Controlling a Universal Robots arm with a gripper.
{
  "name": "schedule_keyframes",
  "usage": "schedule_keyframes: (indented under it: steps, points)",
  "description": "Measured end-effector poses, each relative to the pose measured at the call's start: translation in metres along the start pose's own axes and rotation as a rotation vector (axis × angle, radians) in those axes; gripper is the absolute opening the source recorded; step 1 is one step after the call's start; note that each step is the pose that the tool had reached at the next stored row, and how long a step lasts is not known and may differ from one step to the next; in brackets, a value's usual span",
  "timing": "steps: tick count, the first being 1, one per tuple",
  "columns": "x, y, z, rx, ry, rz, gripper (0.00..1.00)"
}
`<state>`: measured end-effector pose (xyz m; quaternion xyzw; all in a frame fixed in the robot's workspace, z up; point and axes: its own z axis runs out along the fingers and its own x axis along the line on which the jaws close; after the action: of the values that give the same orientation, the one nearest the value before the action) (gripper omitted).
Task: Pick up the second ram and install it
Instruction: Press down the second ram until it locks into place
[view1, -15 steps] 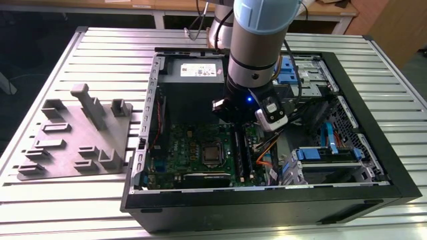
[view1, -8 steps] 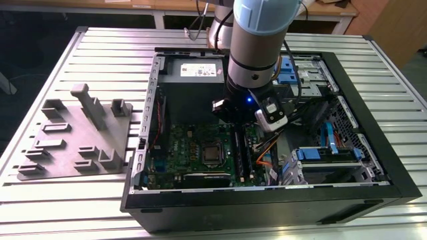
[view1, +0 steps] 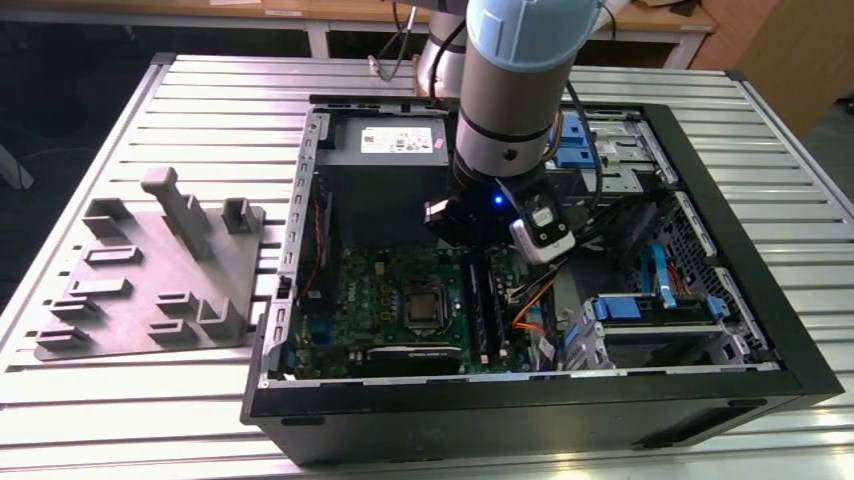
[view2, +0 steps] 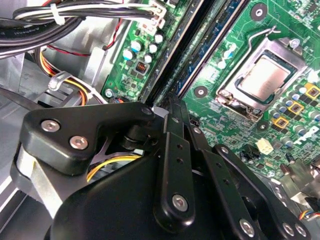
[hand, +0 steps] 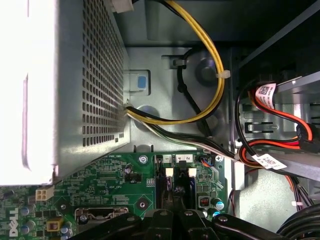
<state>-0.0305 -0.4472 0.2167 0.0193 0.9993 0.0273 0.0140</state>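
Second ram (view2: 216, 46), as far as I could judge, was already down in the motherboard: in the second wrist view a slim blue-green strip stood on edge in one of the long black slots (view2: 172, 60), beside the processor socket (view2: 262, 75). Whether it was pressed fully home, with its latches closed, could not be told, so the pick-up looked done and the seating was at best nearly finished.

Taking the exterior view from its left, a grey holding fixture (view1: 147, 275) lay on the ribbed counter (view1: 200, 90), and no stick could be made out in it. Next came the open computer case (view1: 534, 425), lying on its side, with the power supply (view1: 387, 140) at its far end and the green motherboard (view1: 387, 290) on its floor. The arm (view1: 514, 80) reached steeply down into the case over the board's slots. Towards that view's right sat the drive bays with blue tabs (view1: 654, 310).

The tool (view2: 172, 102) pointed straight down at the end of the slots, just above them. It looked clenched, its tips drawn together, though I could not tell whether the stick's top edge was pinched between them or merely lay beneath. In the first wrist view, two pale latches (hand: 169, 172) showed at the slots' far end, with yellow and black cables (hand: 215, 75) beyond.
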Motion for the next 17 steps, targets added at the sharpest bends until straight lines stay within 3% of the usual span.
schedule_keyframes:
  steps: [17]
  points:
    - [0.0000, 0.0000, 0.0004, -0.0001, -0.0001, 0.000, 0.07]
